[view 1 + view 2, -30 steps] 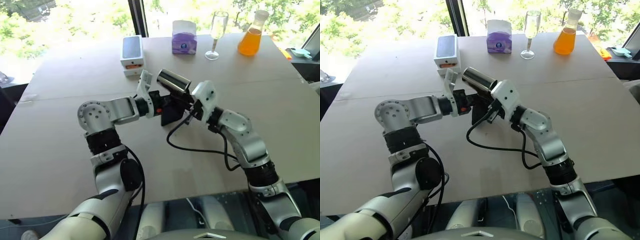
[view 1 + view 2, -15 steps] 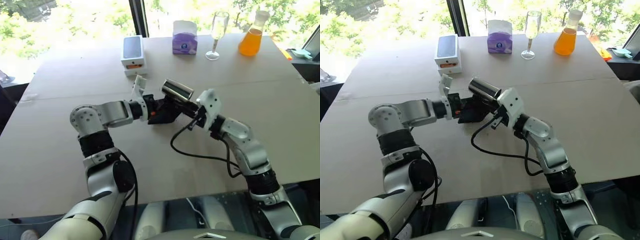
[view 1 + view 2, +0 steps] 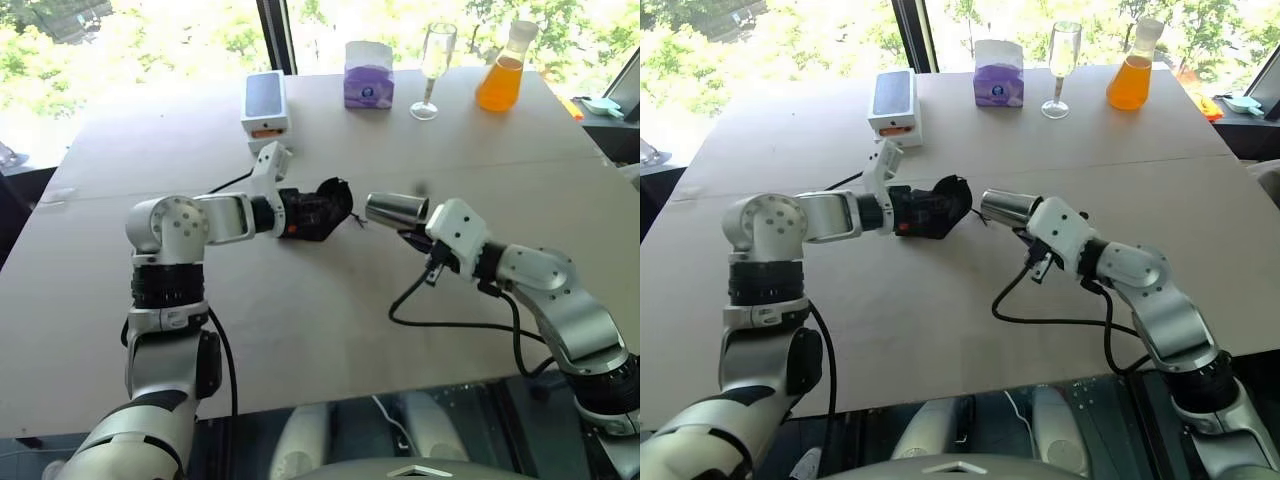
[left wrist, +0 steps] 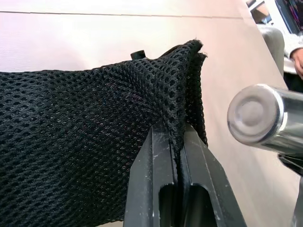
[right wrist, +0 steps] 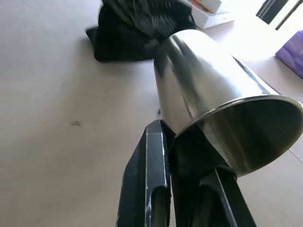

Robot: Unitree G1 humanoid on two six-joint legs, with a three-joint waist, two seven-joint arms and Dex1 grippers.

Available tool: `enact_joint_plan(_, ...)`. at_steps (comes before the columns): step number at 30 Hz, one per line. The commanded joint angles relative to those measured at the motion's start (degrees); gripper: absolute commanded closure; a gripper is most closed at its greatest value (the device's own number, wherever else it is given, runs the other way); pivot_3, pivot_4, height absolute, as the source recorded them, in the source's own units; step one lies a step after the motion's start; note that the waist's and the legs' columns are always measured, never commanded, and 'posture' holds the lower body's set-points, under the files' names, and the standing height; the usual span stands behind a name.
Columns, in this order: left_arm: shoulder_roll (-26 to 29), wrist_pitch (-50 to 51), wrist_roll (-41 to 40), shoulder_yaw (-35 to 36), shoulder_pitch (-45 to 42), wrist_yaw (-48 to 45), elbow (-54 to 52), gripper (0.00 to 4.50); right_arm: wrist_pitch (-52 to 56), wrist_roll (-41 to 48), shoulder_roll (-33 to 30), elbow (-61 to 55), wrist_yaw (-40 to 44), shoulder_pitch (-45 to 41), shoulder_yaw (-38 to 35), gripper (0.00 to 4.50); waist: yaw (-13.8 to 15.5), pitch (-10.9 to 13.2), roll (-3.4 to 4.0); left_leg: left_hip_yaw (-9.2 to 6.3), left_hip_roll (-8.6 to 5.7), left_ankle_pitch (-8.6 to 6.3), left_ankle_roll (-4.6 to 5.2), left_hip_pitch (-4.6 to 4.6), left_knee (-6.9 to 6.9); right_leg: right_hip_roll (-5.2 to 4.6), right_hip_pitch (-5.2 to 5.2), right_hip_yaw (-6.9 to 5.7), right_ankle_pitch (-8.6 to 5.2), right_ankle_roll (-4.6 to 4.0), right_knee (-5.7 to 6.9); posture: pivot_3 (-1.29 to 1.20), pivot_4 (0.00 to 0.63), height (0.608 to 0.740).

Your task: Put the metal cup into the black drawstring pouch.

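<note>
Left gripper (image 4: 179,142) pinches one pouch (image 3: 318,208) edge, right gripper (image 5: 182,142) pinches cup (image 5: 213,113) rim: pinched-flat mouth beyond the fingers could block the cup.

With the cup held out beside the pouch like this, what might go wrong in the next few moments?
1. The left claw pinches the black mesh drawstring pouch at one edge fold; its mouth looks collapsed, so the shiny steel cup may push against fabric rather than enter.
2. The right claw grips the cup only by its rim wall, base pointing at the pouch; a bump might twist it loose.
</note>
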Motion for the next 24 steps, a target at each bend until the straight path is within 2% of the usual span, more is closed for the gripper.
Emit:
enact_joint_plan(1, 0.3, -1.8, 0.9, -1.5, 0.2, -2.6, -3.0, 4.50, 2.1, 1.9, 2.7, -2.5, -1.3, -3.1, -0.1, 4.43, 0.1, 0.0, 0.00, -0.01, 0.00, 0.00, 0.00, 0.00, 0.00, -0.01, 0.00, 0.01, 0.00, 0.00, 0.00, 0.00, 0.150, 0.740)
enact_joint_plan(7, -0.9, -1.5, 1.5, -2.0, -0.3, -4.2, -3.4, 4.50, 1.5, 0.8, 6.2, -0.1, -1.4, -4.4, 4.1, 4.43, 0.1, 0.0, 0.00, -0.04, -0.01, 0.00, 0.00, -0.02, 0.00, -0.02, 0.00, 0.00, 0.00, 0.00, -0.01, 0.00, 0.150, 0.740)
enact_joint_plan(12, -2.8, 0.5, -0.4, 1.7, -3.7, -4.2, -1.1, 4.50, -0.6, -2.5, 3.9, 4.0, 0.2, -3.3, 7.6, 4.43, 0.2, 0.0, 0.00, -0.04, -0.03, 0.00, 0.01, -0.02, 0.03, -0.02, 0.01, -0.03, 0.00, 0.00, -0.01, 0.00, 0.150, 0.740)
enact_joint_plan(18, -3.2, 1.7, 0.0, 3.6, -4.9, -4.3, 0.5, 4.50, -1.2, -3.3, 1.7, 5.4, 1.0, -1.9, 6.9, 4.43, 0.0, 0.0, -0.01, -0.03, -0.01, 0.00, 0.01, -0.02, 0.02, 0.01, 0.00, -0.04, 0.00, 0.00, 0.00, 0.00, 0.150, 0.740)
enact_joint_plan(24, -2.9, 1.6, 1.0, 2.7, -4.9, -5.1, 0.3, 4.50, -1.1, -4.2, 0.4, 5.1, 1.1, -1.9, 6.5, 4.43, -0.1, 0.0, 0.00, 0.00, -0.02, 0.00, 0.01, -0.02, 0.03, 0.00, 0.00, -0.04, 0.00, 0.00, 0.01, 0.00, 0.150, 0.740)
